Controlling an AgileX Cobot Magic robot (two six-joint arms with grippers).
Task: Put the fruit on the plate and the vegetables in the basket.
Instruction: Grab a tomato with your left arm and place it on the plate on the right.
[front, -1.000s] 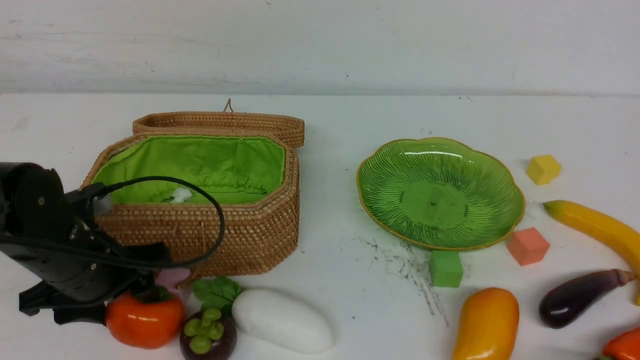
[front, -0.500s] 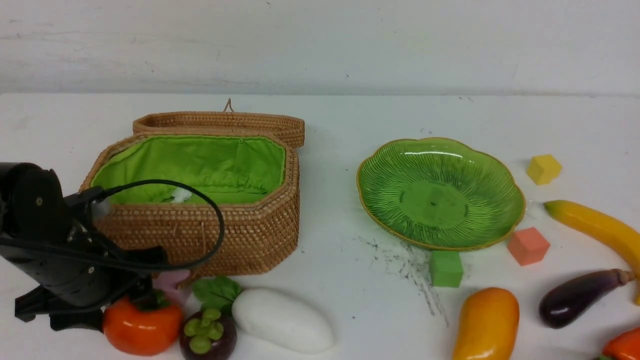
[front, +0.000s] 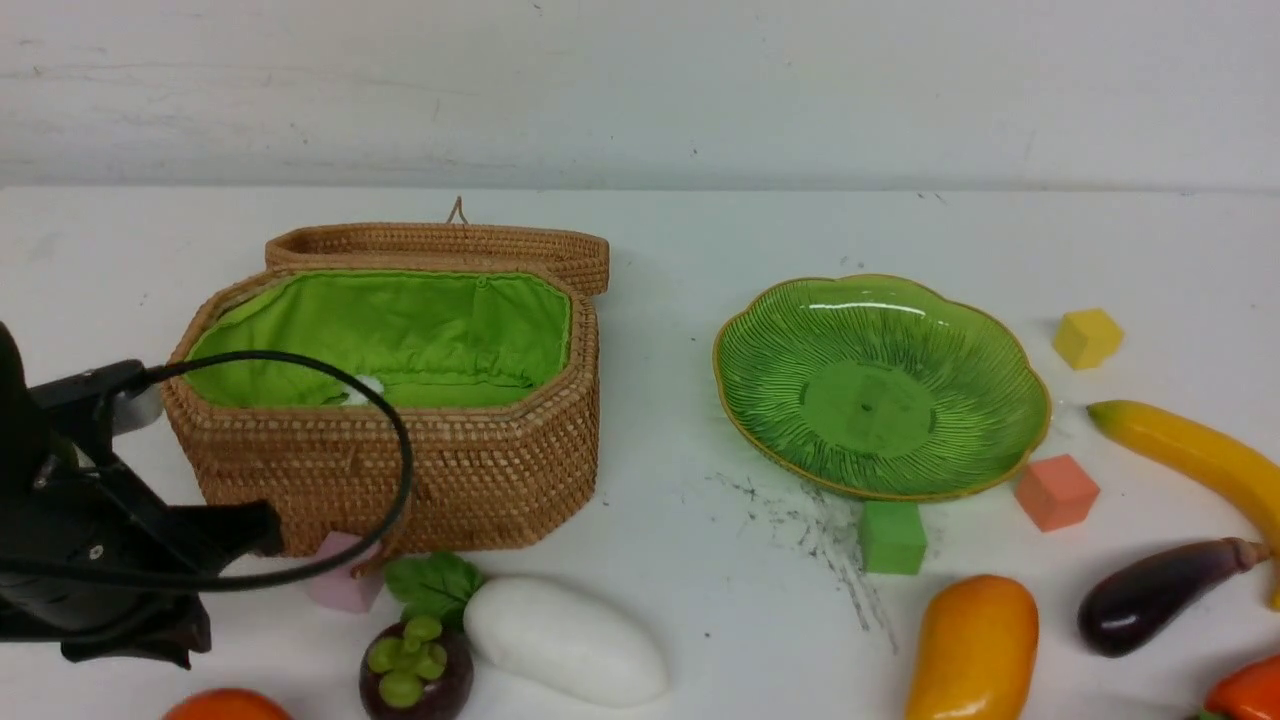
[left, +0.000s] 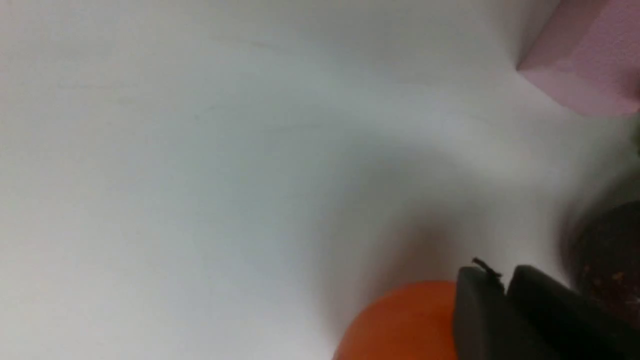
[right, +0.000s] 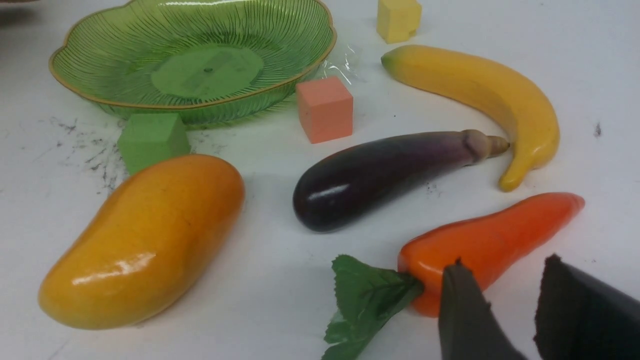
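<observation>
Where the counter (front: 680, 250) is seen from the front, the basket (front: 400, 470) is shown at the left, with its lid (front: 440, 245) folded back behind it and its green lining exposed. The plate (front: 760, 330) is set well apart to the right. In front of the basket, the persimmon (front: 225, 706) is cut by the lower edge of the view. The mangosteen (front: 415, 670) is placed near it, with the radish (front: 565, 640) just beside. A pink cube (front: 340, 585) is seen just beside the basket's near wall. The left arm (front: 90, 560) is shown low at the basket's left corner.

In the left wrist view, the left tool (left: 502, 285) is shown drawn narrow, with only a thin slit between its fingers. The persimmon is seen beside the fingers rather than between them; whether it is touched cannot be told.

To the near right of the plate, the mango (front: 972, 650), eggplant (front: 1160, 595), banana (front: 1190, 455) and carrot (front: 1245, 695) are laid on the counter. A green cube (front: 891, 537) and a salmon cube (front: 1056, 492) are placed by the plate's near rim. A yellow cube (front: 1087, 338) is set beyond the banana's tip.

In the right wrist view, the right tool (right: 504, 270) is held over the carrot's broad end. Its fingers are parted, and white counter is visible through the gap.
</observation>
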